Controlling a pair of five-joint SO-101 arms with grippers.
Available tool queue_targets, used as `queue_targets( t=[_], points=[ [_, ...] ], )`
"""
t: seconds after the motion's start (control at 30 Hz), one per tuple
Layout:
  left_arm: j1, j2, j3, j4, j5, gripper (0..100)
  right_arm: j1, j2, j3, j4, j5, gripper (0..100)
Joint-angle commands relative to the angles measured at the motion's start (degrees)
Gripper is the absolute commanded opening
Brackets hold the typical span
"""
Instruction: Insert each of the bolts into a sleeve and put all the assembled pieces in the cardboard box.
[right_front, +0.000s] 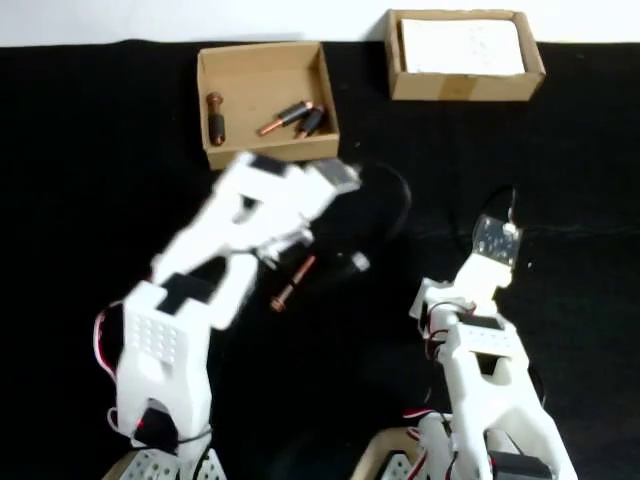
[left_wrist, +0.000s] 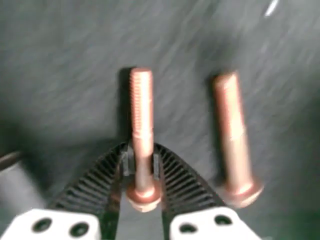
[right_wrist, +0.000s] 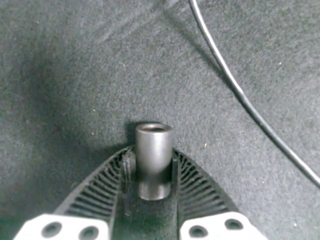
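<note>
My left gripper (left_wrist: 142, 164) is closed on a bolt (left_wrist: 141, 115), near its head. A second bolt (left_wrist: 231, 130) lies just beside it on the black surface (left_wrist: 60, 75). My right gripper (right_wrist: 152, 167) is clamped around a dark sleeve (right_wrist: 153, 145). The cardboard box (right_front: 262, 78), at the far left, holds assembled pieces (right_front: 290, 116).

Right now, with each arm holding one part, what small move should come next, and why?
Probably the left gripper, shut on a copper-coloured threaded bolt, should aim its free tip at the open bore of the dark metal cylindrical sleeve that the right gripper is shut on. Both parts are gripped and apart.
</note>
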Motion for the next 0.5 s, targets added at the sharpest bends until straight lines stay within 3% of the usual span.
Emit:
queue_targets(
  t=[0.0, 0.2, 0.47],
  points=[
    [-2.0, -4.5, -6.3, 7.2, -10.7, 1, 0.4, -1.3, 0.4, -0.9, -0.2, 0.6],
    [-3.7, -1.3, -11.8, 11.3, -28.9, 1, 0.6, -1.9, 4.0, -1.0, -0.2, 0.6],
    [-2.6, 11.2, -20.4, 11.4, -34.1, 1, 0.7, -1.9, 4.1, -0.9, -1.6, 0.6]
  ],
)
